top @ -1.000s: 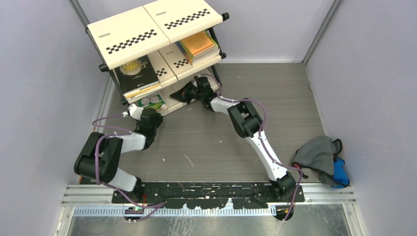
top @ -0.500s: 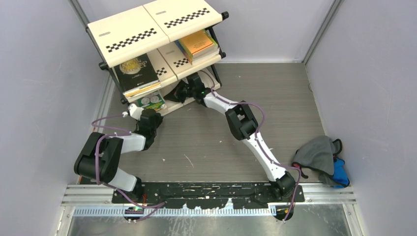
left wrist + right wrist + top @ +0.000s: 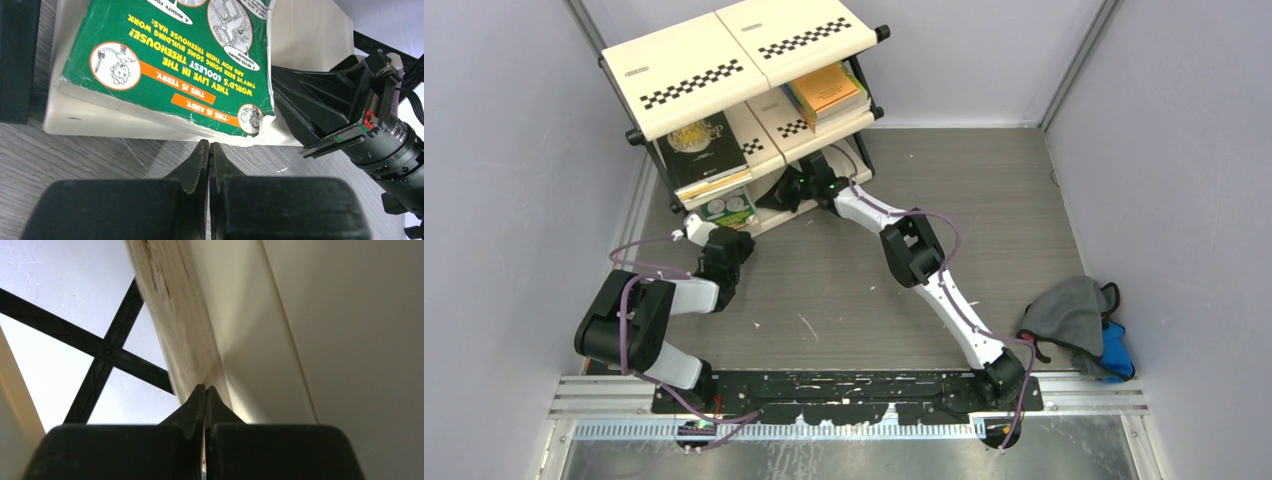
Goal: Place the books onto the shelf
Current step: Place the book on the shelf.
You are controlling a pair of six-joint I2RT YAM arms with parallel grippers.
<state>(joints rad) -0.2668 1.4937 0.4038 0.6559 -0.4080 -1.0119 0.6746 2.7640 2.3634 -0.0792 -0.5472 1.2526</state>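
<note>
Where the left fingers (image 3: 196, 164) meet, the green book (image 3: 175, 65) lies just beyond.

This is a robotics lab test cell. Plain pale walls (image 3: 1194, 150) box in a grey wood-grain worktop (image 3: 1004, 200). Along the bottom of the frame, the left arm (image 3: 629, 325) and right arm (image 3: 954, 300) (white and black, side by side) are bolted to a black plate (image 3: 844, 385) on aluminium rails (image 3: 1094, 398). A small shelf (image 3: 724, 60) stands at upper left.
</note>
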